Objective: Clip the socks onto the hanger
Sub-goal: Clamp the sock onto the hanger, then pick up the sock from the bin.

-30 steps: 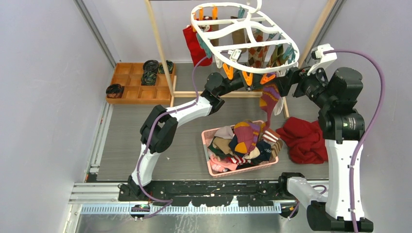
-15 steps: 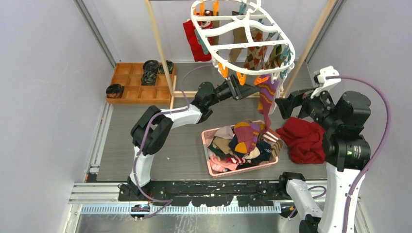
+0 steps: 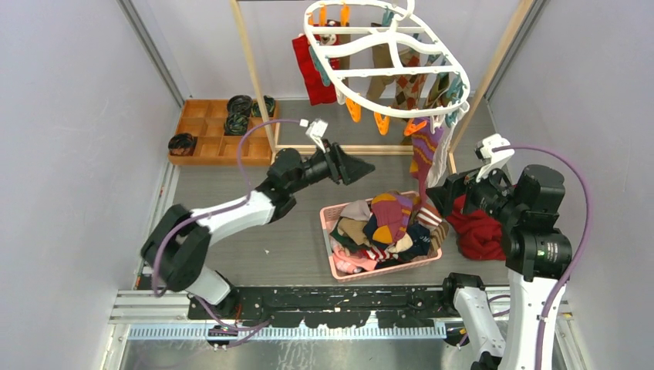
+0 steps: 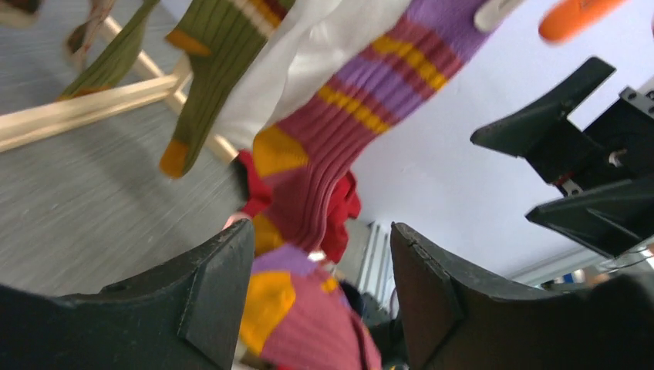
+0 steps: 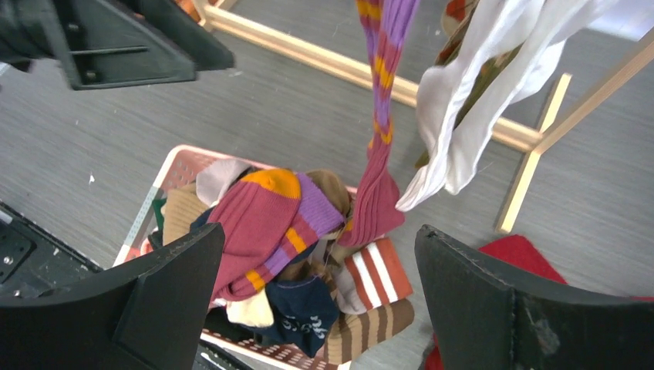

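Left end effector (image 3: 367, 167): jaws apart, empty, near pink basket (image 3: 327, 231).
Right end effector (image 3: 433, 199): spread wide, empty.
Striped sock (image 3: 423, 158): hanging from hanger (image 3: 401, 115).

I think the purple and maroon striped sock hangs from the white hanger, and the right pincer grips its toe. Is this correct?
One point is wrong. The striped sock does hang from the white hanger, but the right pincer does not grip its toe. The right wrist view shows the pincer open and empty, with the sock hanging apart from it.
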{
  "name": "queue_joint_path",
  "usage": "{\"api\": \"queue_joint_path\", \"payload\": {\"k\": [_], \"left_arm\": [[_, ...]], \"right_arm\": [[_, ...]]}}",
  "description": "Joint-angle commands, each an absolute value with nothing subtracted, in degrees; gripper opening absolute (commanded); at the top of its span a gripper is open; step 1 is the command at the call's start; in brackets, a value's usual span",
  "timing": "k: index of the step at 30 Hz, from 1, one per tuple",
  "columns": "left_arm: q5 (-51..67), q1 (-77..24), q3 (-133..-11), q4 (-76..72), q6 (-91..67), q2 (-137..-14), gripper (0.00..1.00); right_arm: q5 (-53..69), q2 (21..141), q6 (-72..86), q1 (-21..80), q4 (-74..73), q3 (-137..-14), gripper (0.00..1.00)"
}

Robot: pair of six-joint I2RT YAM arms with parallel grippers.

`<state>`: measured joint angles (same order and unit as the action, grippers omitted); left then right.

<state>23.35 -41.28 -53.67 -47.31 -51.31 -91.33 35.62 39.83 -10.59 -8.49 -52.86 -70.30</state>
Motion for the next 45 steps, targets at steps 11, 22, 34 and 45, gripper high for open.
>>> {"api": "queue_joint_path", "payload": {"k": [11,22,34,45], "left_arm": [[11.09,-51.98,-33.93,-9.34,-26.61,-51.88,0.74],[-4.10,-69.19,-36.53,4.07,-29.13,-45.92,0.79],[-33.26,-87.21,-68.11,23.46,-17.33,-75.57,0.75],[-34.19,-84.92,-89.89,30.94,-8.94,-94.69,0.48]], "right_arm": [[37.91,35.29,-12.96,-11.71,-47.53,-53.33,1.00],[38.25,37.88,-13.10,-14.33,-44.71,-47.98,1.00],[33.71,34.77,-14.05,-14.34,-45.10,-46.39,1.00],[31.92,33.66,-14.46,-14.35,-45.09,-46.19,1.00]]}}
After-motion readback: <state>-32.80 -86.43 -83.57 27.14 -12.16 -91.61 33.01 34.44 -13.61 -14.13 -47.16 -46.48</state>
